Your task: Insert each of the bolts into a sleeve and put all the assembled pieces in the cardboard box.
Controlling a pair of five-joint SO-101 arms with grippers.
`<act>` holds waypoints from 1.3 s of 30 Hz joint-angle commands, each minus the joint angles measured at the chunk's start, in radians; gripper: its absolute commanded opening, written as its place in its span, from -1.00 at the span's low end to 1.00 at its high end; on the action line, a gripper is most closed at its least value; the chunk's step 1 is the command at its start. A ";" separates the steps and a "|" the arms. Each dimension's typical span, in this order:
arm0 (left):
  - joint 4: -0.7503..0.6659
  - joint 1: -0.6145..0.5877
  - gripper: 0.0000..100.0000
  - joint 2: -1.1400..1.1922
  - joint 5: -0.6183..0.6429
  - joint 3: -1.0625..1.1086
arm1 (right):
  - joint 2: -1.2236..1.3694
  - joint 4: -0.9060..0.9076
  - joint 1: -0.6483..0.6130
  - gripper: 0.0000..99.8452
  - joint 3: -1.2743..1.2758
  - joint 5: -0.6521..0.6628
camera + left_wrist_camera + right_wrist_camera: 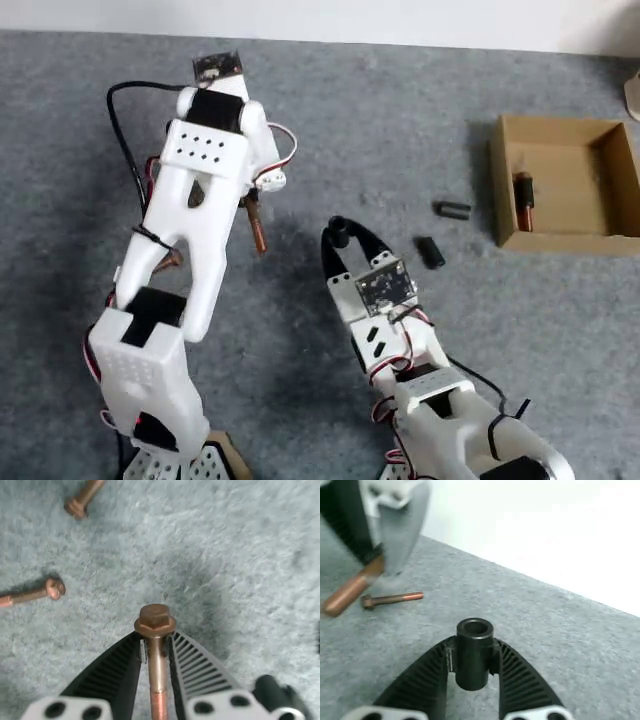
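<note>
Soft, even light falls over the grey mat (400,130) in the high view. The left arm (200,190) casts a faint, diffuse shadow to its right, near centre frame. In the left wrist view a dark, soft-edged shadow lies on the mat under the held bolt (155,630). In the right wrist view the white wall (545,525) glares, washed out.

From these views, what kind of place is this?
Likely a tabletop robot-assembly test bench, not a factory line: a grey felt-like mat as the work surface, loose bolts and sleeves laid out, and a plain cardboard box as the bin.
</note>
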 commanded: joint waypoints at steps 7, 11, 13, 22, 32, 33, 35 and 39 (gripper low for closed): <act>-0.044 0.104 -0.99 -0.074 -0.052 -0.007 | -0.018 0.005 -0.030 -0.99 0.143 0.012; -0.044 0.154 -0.99 -0.077 -0.051 -0.008 | -0.016 0.005 -0.031 -0.99 0.143 0.012; -0.028 0.157 -0.99 -0.108 -0.049 -0.008 | -0.016 0.005 -0.031 -0.99 0.143 0.012; -0.092 0.137 -0.99 -0.302 -0.040 0.189 | -0.016 0.005 -0.031 -0.99 0.143 0.012; -0.629 0.116 -0.99 -0.559 -0.046 0.664 | -0.013 0.005 -0.033 -0.99 0.143 0.012; -0.703 0.111 -0.99 -0.582 -0.046 0.728 | -0.013 0.005 -0.033 -0.99 0.143 0.012; -0.839 0.097 -0.99 -0.625 -0.046 0.839 | -0.013 0.005 -0.033 -0.99 0.143 0.012; -1.025 0.088 -0.99 -0.697 -0.046 0.993 | -0.013 0.007 -0.033 -0.99 0.143 0.012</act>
